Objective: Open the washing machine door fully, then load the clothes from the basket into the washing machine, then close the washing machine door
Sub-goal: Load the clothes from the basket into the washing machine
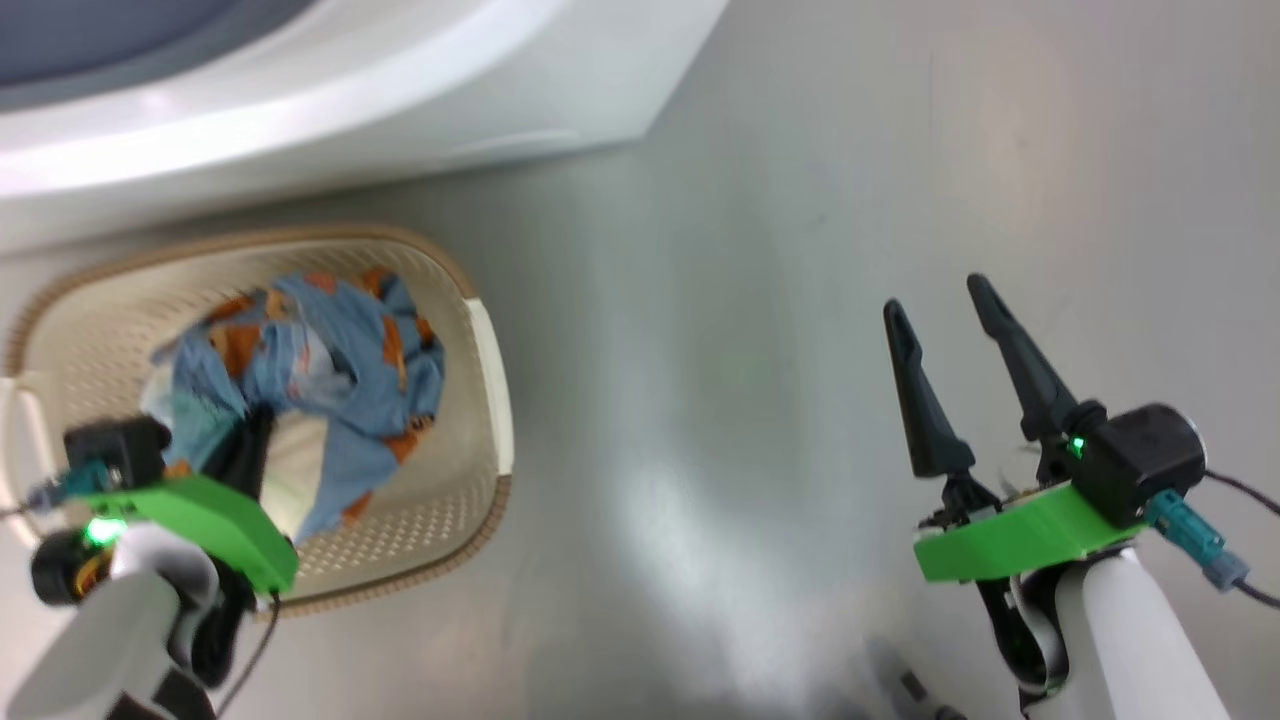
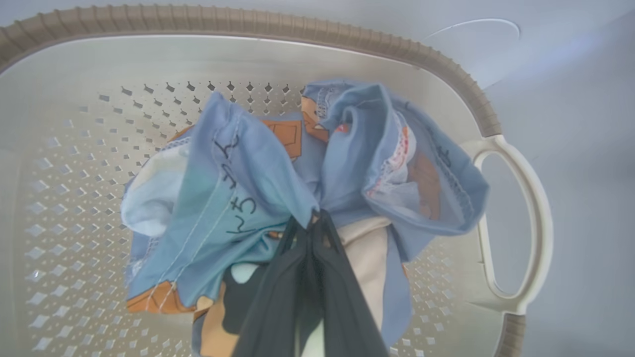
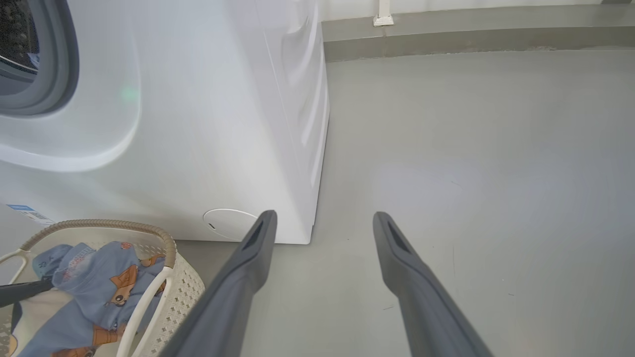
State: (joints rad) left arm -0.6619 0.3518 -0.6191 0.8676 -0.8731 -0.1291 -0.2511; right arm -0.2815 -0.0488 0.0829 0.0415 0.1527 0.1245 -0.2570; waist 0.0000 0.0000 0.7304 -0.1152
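Down on the grey floor (image 3: 471, 163), just before the front of the white washing machine (image 3: 198, 124), stands the cream perforated basket (image 2: 446, 64) with its brown ribbed rim. The clothes (image 2: 238, 188), a light blue bundle printed with orange-brown cartoon figures, lie inside it, bunched toward the middle. The left gripper (image 2: 313, 218) reaches down into the basket, its two dark fingers pressed together on a gathered fold of the blue fabric (the cloth puckers around their tips in the left wrist view). One cream side handle (image 2: 538, 213) loops out just beside the bundle. The right gripper (image 1: 935, 298) hangs over bare floor, well apart from the basket, its fingers spread with nothing between them. Beyond it, the machine's grey rubber gasket (image 3: 62, 64) rings the dark drum mouth. The round lower cap (image 3: 230, 223) sits near the bottom corner, and a blue label (image 3: 22, 208) lies just above the basket's rim.
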